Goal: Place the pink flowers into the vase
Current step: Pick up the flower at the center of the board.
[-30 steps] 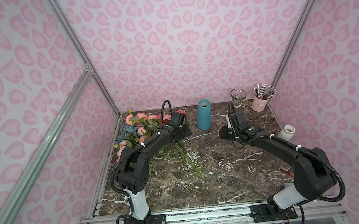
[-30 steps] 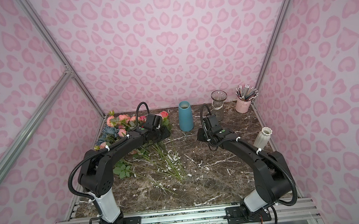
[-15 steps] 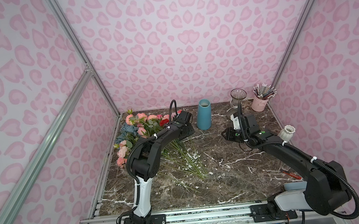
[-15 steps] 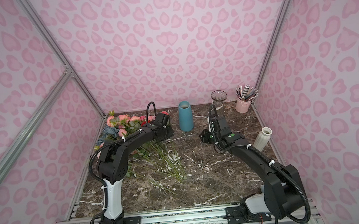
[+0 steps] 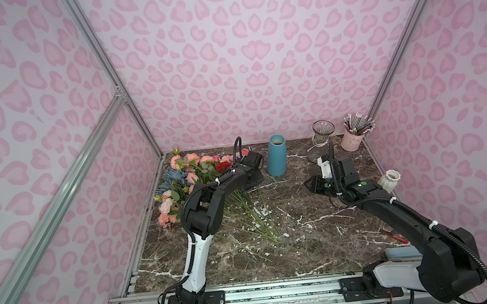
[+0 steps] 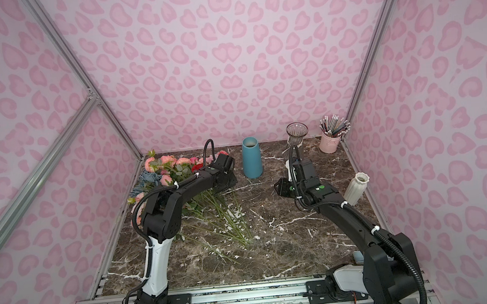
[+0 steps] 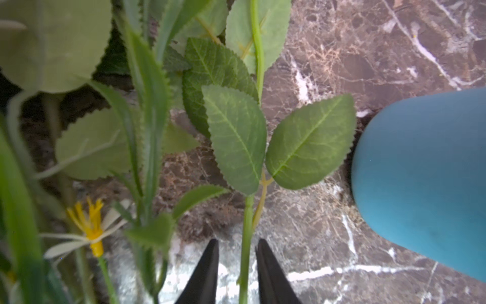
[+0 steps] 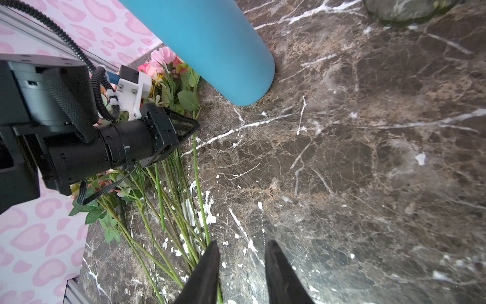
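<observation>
Left jaws astride green stem, bloom hidden

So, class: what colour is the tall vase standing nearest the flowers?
The vase is plain teal blue, no pattern; it shows best in a top view.

Both arms stretched forward, grippers low, jaws apart.

The left arm rises on its white lower link, bends sharply at the elbow and runs its black forearm out toward the far middle, wrist tipped down. In the left wrist view the left gripper shows two black fingertips a narrow gap apart, not pressed together. The right arm lies lower and longer, reaching from its shoulder at the near right toward the middle. Its wrist is bent so that the right gripper points across toward the left arm, its fingertips a little apart with nothing between them. The two grippers are well apart.
</observation>
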Available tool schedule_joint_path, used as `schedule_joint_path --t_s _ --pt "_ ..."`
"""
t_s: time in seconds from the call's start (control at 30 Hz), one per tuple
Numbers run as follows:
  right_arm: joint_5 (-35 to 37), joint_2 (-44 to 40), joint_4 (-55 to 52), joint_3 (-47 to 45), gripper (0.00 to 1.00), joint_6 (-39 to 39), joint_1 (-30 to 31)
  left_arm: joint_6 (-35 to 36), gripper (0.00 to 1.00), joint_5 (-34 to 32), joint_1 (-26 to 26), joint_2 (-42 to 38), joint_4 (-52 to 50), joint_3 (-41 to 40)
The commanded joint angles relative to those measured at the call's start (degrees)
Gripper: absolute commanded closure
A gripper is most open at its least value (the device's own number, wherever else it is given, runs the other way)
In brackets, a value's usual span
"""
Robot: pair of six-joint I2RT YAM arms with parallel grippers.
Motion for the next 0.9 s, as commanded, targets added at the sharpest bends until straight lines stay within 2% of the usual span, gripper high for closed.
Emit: schedule_joint_path --t_s 0.0,0.27,0.43,0.6,0.73,0.87 --pt "-0.5 -0.7 0.8 -0.2 0.66 -1.1 -0.1 -0.6 0.76 -1.0 -0.1 0.6 0.9 1.1" --pt "-0.9 -1.2 0.9 -0.8 0.66 -0.6 -0.2 -1.1 0.96 -2.2 -0.2 0.2 1.0 0.6" --pt "-0.3 -1.3 0.4 -0.2 0.66 -0.7 0.0 -1.9 0.96 -1.2 -0.4 -3.6 4.7 -2.7" --pt "1.9 -1.1 -0.9 1.4 0.66 -1.5 0.6 -2.3 0.96 3.6 -0.4 -12.1 17.2 -11.9" --pt "3.3 0.1 -3.1 3.9 0.66 -2.2 0.9 -1.3 0.96 9.8 -0.3 -18.4 28.6 -19.0" --pt "4.5 0.6 -4.6 6.2 0.66 -3.4 2.0 0.6 0.97 12.5 -0.2 -24.2 34.4 -23.9"
